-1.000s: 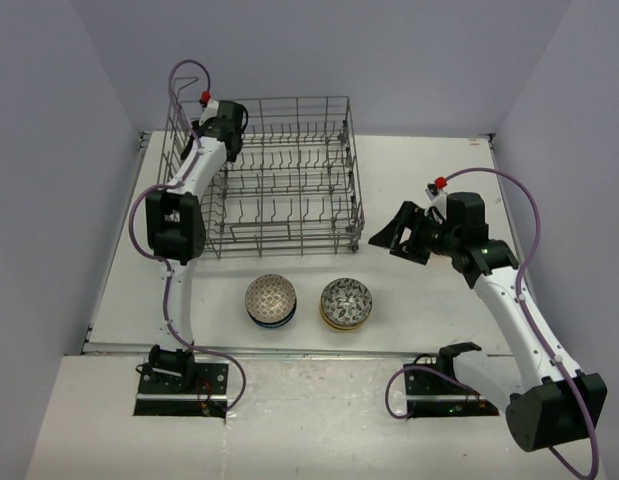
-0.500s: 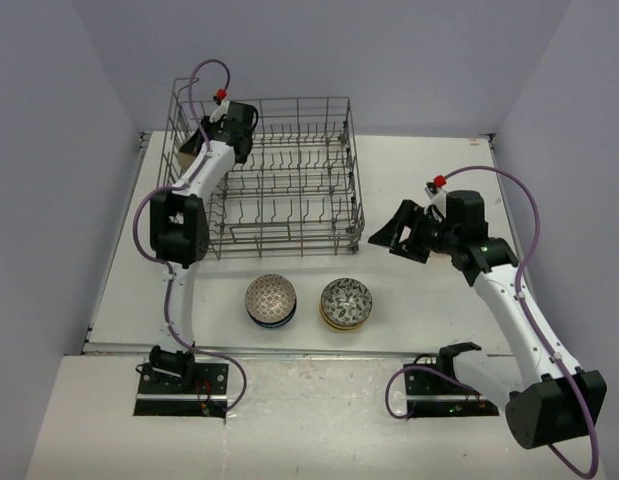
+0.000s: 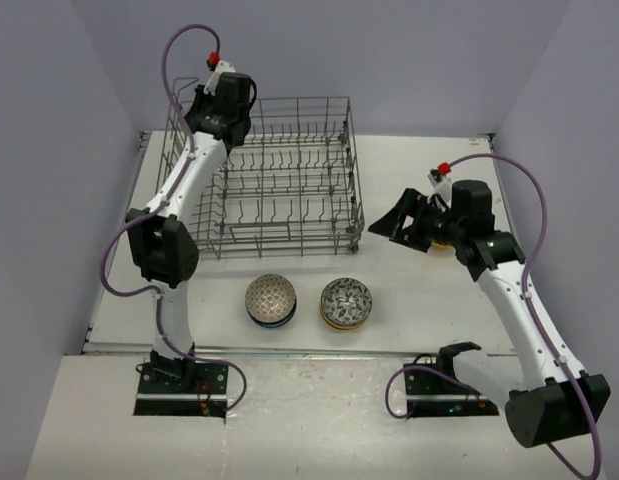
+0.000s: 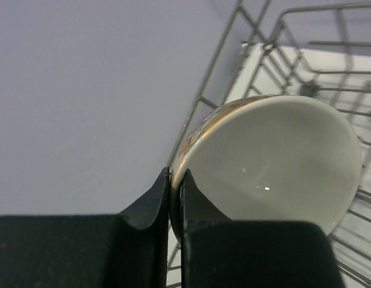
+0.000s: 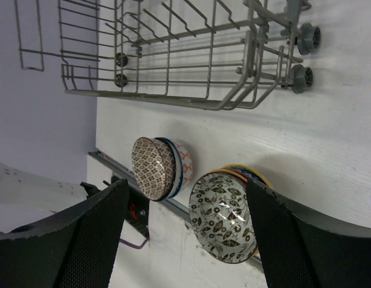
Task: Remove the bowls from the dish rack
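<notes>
The grey wire dish rack (image 3: 354, 170) stands at the back left of the table and looks empty in the top view. My left gripper (image 3: 202, 112) is raised over its back left corner. In the left wrist view it (image 4: 175, 192) is shut on the rim of a bowl (image 4: 275, 162) with a pale inside and an orange-patterned outside, above the rack wires (image 4: 215, 57). Two stacks of patterned bowls, left (image 3: 270, 300) and right (image 3: 346, 302), sit in front of the rack. My right gripper (image 3: 404, 228) is open and empty, right of the rack, facing the stacks (image 5: 224, 225).
The rack's small wheels (image 5: 302, 78) stand on the white table (image 3: 419, 300) near my right gripper. The table's front edge rail (image 5: 167, 201) runs just beyond the bowl stacks. Grey walls close in the back and both sides.
My left arm has risen and straightened, lifting the bowl up from the rack's back left corner. My right arm has drifted slightly up, still open.
</notes>
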You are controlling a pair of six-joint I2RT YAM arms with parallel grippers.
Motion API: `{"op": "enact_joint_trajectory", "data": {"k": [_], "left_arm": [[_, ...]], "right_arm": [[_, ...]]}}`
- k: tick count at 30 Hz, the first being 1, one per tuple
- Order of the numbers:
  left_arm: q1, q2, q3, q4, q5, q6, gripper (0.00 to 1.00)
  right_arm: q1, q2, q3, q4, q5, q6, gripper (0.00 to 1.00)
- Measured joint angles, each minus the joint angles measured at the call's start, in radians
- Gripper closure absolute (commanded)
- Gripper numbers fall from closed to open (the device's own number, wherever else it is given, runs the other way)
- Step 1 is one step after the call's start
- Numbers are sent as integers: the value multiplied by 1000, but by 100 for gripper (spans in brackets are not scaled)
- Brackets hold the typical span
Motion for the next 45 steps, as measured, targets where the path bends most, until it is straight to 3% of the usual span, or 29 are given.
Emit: {"op": "enact_joint_trajectory", "data": {"k": [5, 9, 13, 18, 24, 35, 45], "left_arm": [[-72, -137, 11, -150, 274, -208, 100], [-266, -219, 61, -245, 432, -351, 100], [-495, -227, 105, -302, 642, -504, 100], [-587, -224, 79, -391, 821, -610, 100], [-555, -227, 46, -430, 856, -657, 100], [-556, -240, -11, -433, 877, -670, 100], [-556, -241, -11, -430, 916, -669, 100]], "right_arm": [[11, 19, 178, -31, 21, -1, 20], [85, 72, 429, -86, 127, -16, 19], [185, 156, 681, -193, 312, -56, 19], [242, 281, 899, -381, 589, -134, 22], [241, 284, 888, -541, 761, -199, 34], [243, 283, 779, -569, 629, -199, 43], [253, 318, 643, -496, 573, -161, 57]]}}
